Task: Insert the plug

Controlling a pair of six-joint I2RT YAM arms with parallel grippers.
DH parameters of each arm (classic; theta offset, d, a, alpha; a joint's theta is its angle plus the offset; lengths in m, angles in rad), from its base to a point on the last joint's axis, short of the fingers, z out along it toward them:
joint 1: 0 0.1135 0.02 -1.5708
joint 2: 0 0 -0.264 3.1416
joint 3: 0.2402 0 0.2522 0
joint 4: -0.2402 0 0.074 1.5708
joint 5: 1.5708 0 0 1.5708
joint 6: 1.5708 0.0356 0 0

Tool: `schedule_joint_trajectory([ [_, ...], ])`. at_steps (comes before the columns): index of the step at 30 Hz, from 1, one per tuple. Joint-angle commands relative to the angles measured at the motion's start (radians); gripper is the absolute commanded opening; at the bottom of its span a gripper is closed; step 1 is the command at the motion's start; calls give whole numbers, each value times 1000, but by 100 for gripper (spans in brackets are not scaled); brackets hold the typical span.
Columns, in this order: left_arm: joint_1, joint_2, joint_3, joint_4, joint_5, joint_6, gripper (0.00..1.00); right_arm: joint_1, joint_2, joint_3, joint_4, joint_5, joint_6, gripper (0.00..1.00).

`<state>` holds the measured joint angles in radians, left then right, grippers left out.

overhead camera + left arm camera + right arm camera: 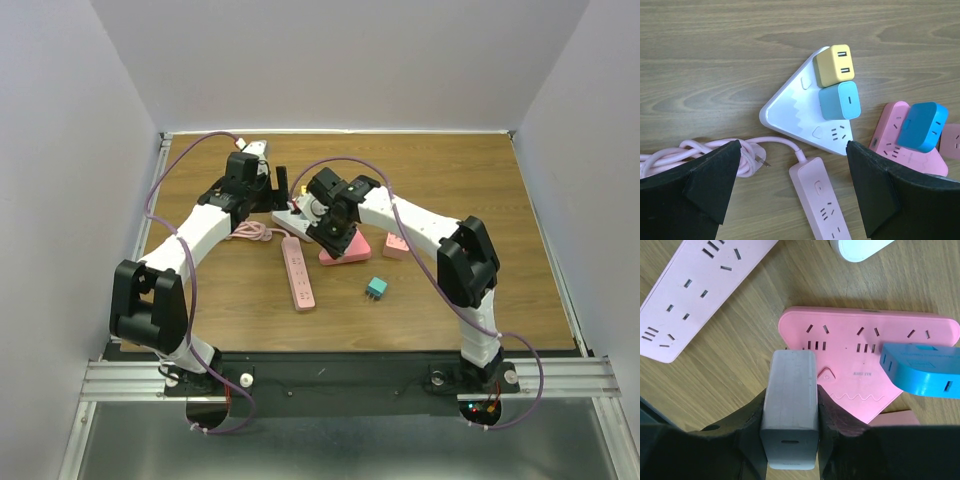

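My right gripper (790, 407) is shut on a grey plug block (790, 390) and holds it at the near-left edge of the pink triangular power strip (860, 355), by its left sockets. A blue plug (920, 370) sits in that strip's right side. In the top view the right gripper (330, 228) hovers over this strip (345, 250). My left gripper (791, 150) is open and empty above the long pink power strip (827, 200), near the white triangular strip (795, 112).
The white strip carries a yellow charger (834, 65) and a light blue charger (839, 100). The long strip's coiled pink cord (695, 155) lies to the left. A teal plug (376, 288) and a small pink block (396, 245) lie on the wooden table (480, 200).
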<state>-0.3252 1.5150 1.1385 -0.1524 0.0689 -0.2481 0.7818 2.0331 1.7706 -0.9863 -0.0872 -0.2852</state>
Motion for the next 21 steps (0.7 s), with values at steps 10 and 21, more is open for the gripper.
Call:
schedule_joint_trajectory([
  [10,-9,-69,18,11,51,-36,99,27,87,24,-20,176,15,0],
  [21,44,-53,9,2,45,-56,99,22,90,33,-22,236,12,0],
])
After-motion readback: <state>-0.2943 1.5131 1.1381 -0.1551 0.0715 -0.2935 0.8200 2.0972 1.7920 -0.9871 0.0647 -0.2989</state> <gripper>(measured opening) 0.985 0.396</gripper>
